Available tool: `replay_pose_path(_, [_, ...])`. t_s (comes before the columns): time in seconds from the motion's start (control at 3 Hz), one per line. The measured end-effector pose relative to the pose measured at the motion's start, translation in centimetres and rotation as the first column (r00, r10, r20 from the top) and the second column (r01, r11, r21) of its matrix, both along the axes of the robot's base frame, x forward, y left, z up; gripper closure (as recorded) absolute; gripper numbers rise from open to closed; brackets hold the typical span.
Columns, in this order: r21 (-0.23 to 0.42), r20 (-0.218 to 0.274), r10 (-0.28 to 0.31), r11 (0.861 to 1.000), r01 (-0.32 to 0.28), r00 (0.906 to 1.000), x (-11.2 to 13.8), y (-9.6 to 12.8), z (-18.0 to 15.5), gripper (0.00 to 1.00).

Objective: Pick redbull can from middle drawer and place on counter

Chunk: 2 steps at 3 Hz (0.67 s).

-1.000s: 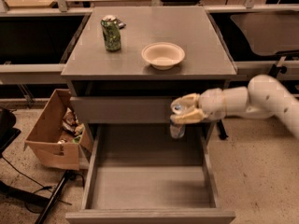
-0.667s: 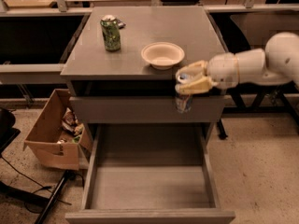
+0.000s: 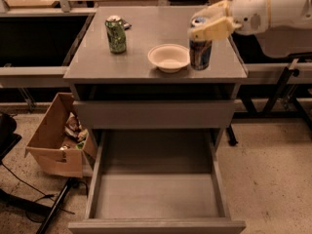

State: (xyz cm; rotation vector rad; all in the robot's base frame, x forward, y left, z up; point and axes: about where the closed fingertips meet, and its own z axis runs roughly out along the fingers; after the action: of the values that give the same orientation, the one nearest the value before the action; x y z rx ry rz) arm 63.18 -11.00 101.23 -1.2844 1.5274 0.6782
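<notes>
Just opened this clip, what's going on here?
The robot's gripper is clamped on the redbull can and holds it upright over the right side of the counter, just right of the white bowl. The can's base is clear of the counter. The middle drawer stands pulled open below. A green can stands at the counter's back left, and a cardboard box sits on the floor to the left.
</notes>
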Motion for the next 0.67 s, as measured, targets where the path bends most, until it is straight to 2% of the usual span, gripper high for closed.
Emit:
replay_pose_path(0.33, [0.025,0.029,-0.168,0.986,0.167,0.9854,4.8,-0.2,3.2,1.00])
replay_pose_path(0.67, [0.048,0.048,-0.387,0.922,0.385,0.9208,12.3,-0.6,3.1,1.00])
